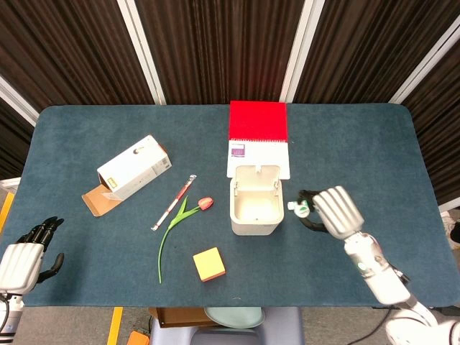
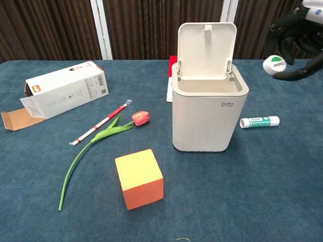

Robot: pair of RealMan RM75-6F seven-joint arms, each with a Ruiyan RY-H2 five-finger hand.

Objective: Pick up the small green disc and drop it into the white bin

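Observation:
My right hand [image 1: 332,210] [image 2: 298,35] holds the small green and white disc [image 2: 275,64] [image 1: 304,209] between its dark fingers, lifted above the table. It hangs just right of the white bin [image 1: 254,207] [image 2: 209,115], whose lid stands open. The disc is level with the bin's lid in the chest view, off to its right. My left hand [image 1: 25,256] rests empty at the table's near left edge, fingers apart; the chest view does not show it.
A green-labelled white tube [image 1: 302,205] [image 2: 259,121] lies right of the bin. A red notebook [image 1: 258,134] lies behind it. A tulip [image 1: 177,223], a red-white stick [image 1: 173,202], an orange-yellow block [image 1: 208,264] and an open cardboard box [image 1: 132,169] sit to the left.

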